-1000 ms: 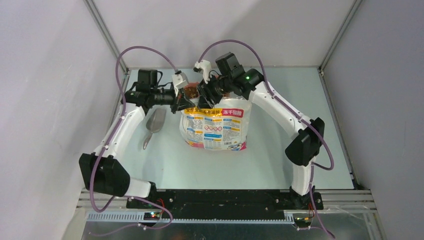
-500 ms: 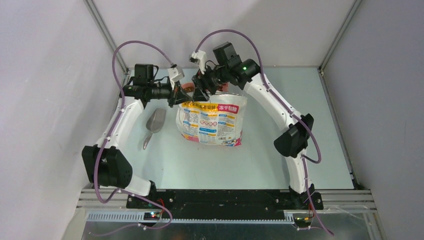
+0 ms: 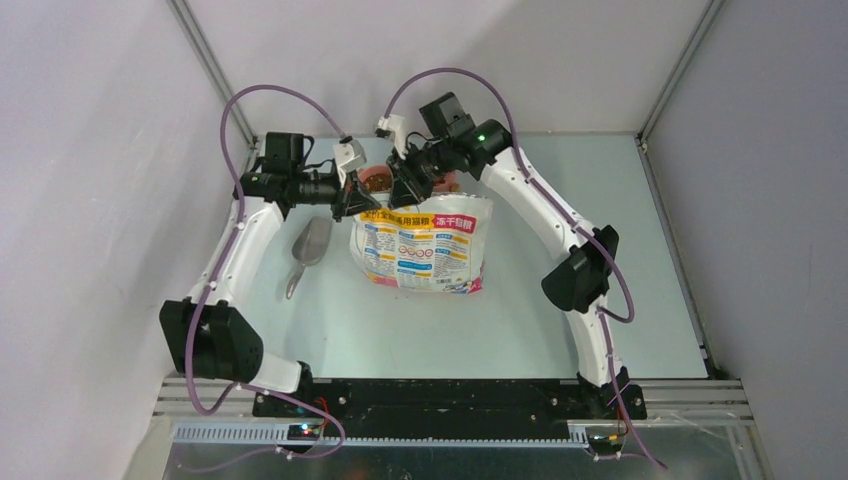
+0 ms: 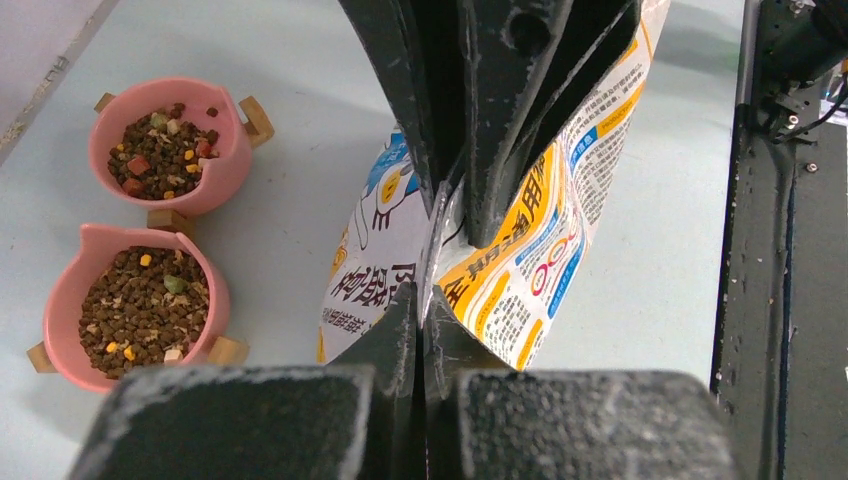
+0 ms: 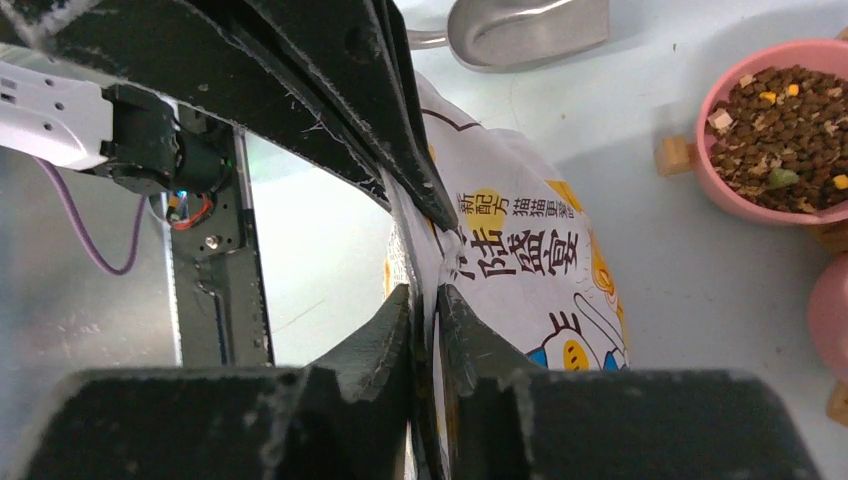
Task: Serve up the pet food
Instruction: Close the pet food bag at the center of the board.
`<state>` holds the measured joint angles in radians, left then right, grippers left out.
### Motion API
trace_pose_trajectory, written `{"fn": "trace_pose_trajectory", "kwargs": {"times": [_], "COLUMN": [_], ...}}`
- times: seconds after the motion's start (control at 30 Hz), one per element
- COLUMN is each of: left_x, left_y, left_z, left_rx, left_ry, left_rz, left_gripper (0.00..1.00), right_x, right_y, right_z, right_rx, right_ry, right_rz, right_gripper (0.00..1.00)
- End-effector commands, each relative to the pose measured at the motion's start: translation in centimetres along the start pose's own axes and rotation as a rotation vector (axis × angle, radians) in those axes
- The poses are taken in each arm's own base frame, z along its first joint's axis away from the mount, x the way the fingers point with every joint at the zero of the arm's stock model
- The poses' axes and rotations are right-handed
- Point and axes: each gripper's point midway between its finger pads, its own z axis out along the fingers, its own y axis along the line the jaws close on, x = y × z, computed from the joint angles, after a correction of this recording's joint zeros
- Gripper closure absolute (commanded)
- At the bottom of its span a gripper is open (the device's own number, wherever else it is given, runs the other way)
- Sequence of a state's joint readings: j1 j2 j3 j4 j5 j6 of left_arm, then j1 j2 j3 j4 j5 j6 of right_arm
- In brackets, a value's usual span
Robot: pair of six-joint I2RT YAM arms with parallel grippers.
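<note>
The pet food (image 4: 145, 310) is brown kibble filling two pink bowls, the nearer bowl (image 4: 210, 290) and the farther bowl (image 4: 225, 165); one of them shows at the right of the right wrist view, pet food (image 5: 780, 130). A printed cat-picture bag (image 3: 420, 250) stands upright in front of the bowls. My left gripper (image 3: 358, 205) is shut on the bag's top edge at its left end, the left gripper (image 4: 422, 300) pinching the bag (image 4: 520, 260). My right gripper (image 3: 403, 192) grips the same top edge just beside it, the right gripper (image 5: 424, 295) with its jaws pressed on the bag (image 5: 530, 250).
A grey metal scoop (image 3: 308, 250) lies on the table left of the bag, its bowl end (image 5: 530, 25) seen in the right wrist view. The pink bowls sit behind the bag near the back wall. The enclosure walls (image 3: 120, 150) stand close on the left and back.
Both grippers and the bag have shifted left and toward the back. The right gripper's jaws have come together on the bag's top edge.
</note>
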<state>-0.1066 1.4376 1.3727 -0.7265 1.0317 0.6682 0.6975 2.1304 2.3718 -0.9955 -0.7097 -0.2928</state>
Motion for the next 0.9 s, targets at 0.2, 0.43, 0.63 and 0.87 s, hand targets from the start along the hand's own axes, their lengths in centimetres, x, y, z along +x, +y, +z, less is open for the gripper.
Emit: {"fn": "trace_pose_trajectory", "kwargs": {"times": [0.2, 0.43, 0.63, 0.87], "left_x": [-5.5, -4.5, -3.2, -1.7], "left_y": [1.0, 2.5, 3.5, 3.8], "left_z": [-4.4, -4.9, -5.0, -5.1], "left_rx": [-0.128, -0.196, -0.246, -0.278], "left_ry": [-0.114, -0.084, -0.051, -0.006], "left_rz": [0.257, 0.252, 0.237, 0.225], "left_gripper": [1.0, 1.0, 1.0, 1.0], "right_x": [-0.8, 3.6, 5.6, 6.2], "right_y": [1.4, 0.5, -0.8, -1.4], "right_z": [-3.7, -8.0, -11.7, -13.1], "right_rx": [0.158, 0.241, 0.318, 0.356], "right_ry": [0.051, 0.183, 0.223, 0.241], "right_rz": [-0.094, -0.098, -0.119, -0.166], "right_gripper": [1.0, 1.0, 1.0, 1.0]}}
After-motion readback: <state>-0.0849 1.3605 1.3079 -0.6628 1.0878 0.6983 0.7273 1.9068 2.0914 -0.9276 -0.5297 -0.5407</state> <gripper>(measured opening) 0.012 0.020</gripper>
